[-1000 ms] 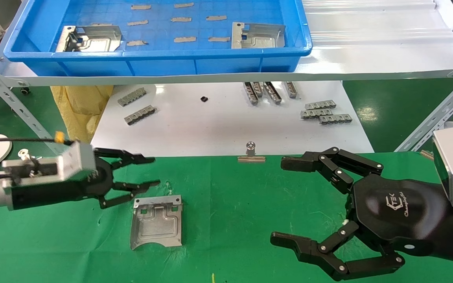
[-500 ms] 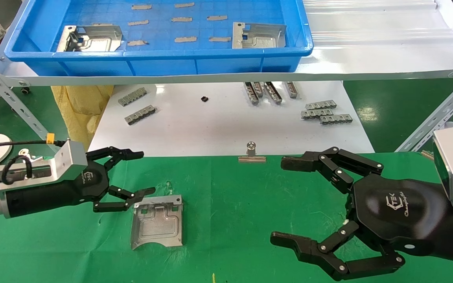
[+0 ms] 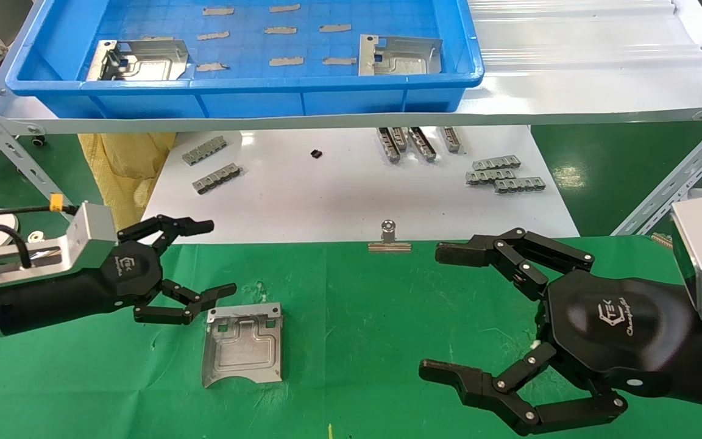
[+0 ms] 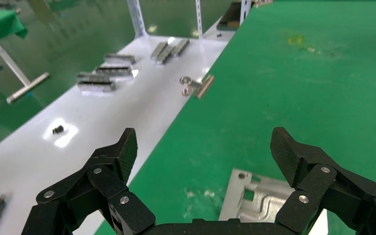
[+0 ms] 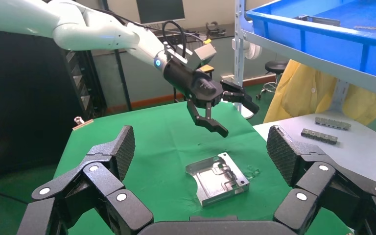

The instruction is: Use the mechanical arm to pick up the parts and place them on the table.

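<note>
Shiny silver embossed part [image 3: 242, 343] lies flat on green table [image 3: 357, 305].

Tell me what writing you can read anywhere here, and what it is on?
White logo with slanted script on the right pincer: too small to read for sure.
White logo on the left pincer: too small to read.
Metal plate, blue tray, green table: no writing visible.

blue tray [image 3: 253, 100], notched bars [image 3: 503, 174], binder clip [image 3: 389, 239]
</note>
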Robot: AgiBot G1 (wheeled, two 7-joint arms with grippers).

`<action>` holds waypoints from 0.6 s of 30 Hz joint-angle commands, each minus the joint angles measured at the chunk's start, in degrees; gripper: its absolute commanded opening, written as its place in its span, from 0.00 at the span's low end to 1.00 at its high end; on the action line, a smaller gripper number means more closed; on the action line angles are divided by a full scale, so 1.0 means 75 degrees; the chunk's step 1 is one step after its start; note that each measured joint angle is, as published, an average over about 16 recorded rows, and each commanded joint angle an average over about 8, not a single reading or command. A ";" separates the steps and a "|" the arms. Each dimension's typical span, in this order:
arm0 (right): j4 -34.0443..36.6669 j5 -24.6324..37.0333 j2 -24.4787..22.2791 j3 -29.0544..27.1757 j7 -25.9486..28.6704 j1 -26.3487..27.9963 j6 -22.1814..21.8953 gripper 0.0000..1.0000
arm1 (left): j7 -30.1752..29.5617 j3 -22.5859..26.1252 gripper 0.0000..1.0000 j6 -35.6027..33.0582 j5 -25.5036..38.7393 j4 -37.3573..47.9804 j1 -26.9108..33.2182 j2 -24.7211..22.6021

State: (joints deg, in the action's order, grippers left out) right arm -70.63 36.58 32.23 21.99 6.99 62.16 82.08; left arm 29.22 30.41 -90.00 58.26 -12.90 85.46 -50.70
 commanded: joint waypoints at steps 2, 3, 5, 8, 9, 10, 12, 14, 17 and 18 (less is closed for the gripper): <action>0.0000 0.0000 0.0000 0.0000 0.0000 0.0000 0.0000 1.00 | -0.0337 -0.0121 1.00 0.0036 -0.0138 -0.0511 -0.0201 0.0132; 0.0000 0.0000 0.0000 0.0000 0.0000 0.0000 0.0000 1.00 | -0.0451 -0.0162 1.00 0.0049 -0.0185 -0.0684 -0.0269 0.0177; 0.0000 0.0000 0.0000 0.0000 0.0000 0.0000 0.0000 1.00 | -0.0673 -0.0242 1.00 0.0073 -0.0276 -0.1022 -0.0403 0.0264; 0.0000 0.0000 0.0000 0.0000 0.0000 0.0000 0.0000 1.00 | -0.1008 -0.0363 1.00 0.0109 -0.0413 -0.1530 -0.0602 0.0395; 0.0000 0.0000 0.0000 0.0000 0.0000 0.0000 0.0000 1.00 | -0.1121 -0.0404 1.00 0.0121 -0.0460 -0.1702 -0.0670 0.0440; 0.0000 0.0000 0.0000 0.0000 0.0000 0.0000 0.0000 1.00 | -0.1231 -0.0443 1.00 0.0133 -0.0505 -0.1868 -0.0736 0.0483; 0.0000 0.0000 0.0000 0.0000 0.0000 0.0000 0.0000 1.00 | -0.1458 -0.0525 1.00 0.0157 -0.0598 -0.2213 -0.0871 0.0572; 0.0000 0.0000 0.0000 0.0000 0.0000 0.0000 0.0000 1.00 | -0.1681 -0.0605 1.00 0.0181 -0.0690 -0.2551 -0.1005 0.0659; 0.0000 0.0000 0.0000 0.0000 0.0000 0.0000 0.0000 1.00 | -0.2017 -0.0726 1.00 0.0217 -0.0828 -0.3061 -0.1206 0.0791; 0.0000 0.0000 0.0000 0.0000 0.0000 0.0000 0.0000 1.00 | -0.2130 -0.0767 1.00 0.0230 -0.0874 -0.3234 -0.1274 0.0836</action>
State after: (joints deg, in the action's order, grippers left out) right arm -70.63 36.58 32.23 21.99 6.98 62.16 82.08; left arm 13.26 24.66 -88.28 51.71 -37.13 75.92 -44.44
